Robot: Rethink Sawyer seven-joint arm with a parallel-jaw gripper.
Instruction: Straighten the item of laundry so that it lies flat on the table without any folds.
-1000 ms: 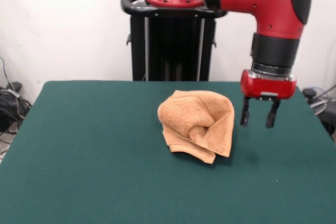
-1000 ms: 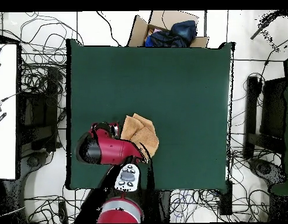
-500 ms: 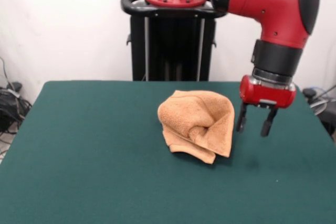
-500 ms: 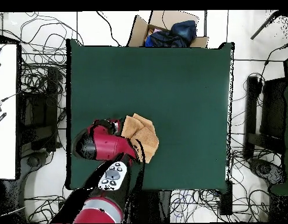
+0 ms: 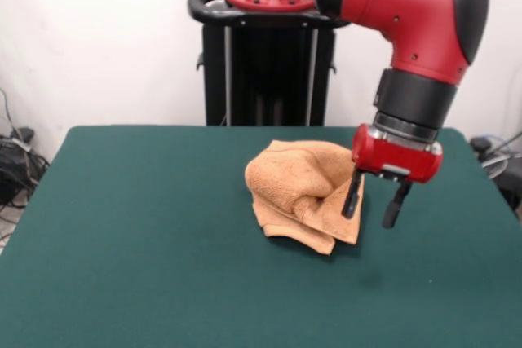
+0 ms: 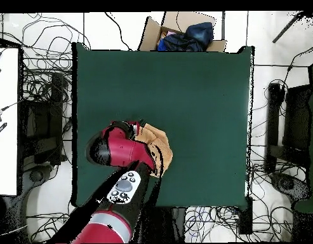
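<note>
The item of laundry [image 5: 300, 191], an orange-tan terry towel, lies crumpled and folded over itself near the middle of the dark green table [image 5: 147, 250]. My gripper [image 5: 372, 205] hangs open just above the table at the towel's right edge, its left finger in front of the cloth and nothing between the fingers. In the overhead view the red arm [image 6: 117, 149] covers only part of the towel [image 6: 162, 145], and the gripper itself partly shows past it.
A cardboard box [image 6: 181, 32] with dark cloth stands beyond the table's far edge in the overhead view. Cables lie on the floor around the table. A black stand [image 5: 269, 63] rises behind the table.
My gripper has moved left and slightly lower, from clear of the towel to its right edge. The towel has not moved.
</note>
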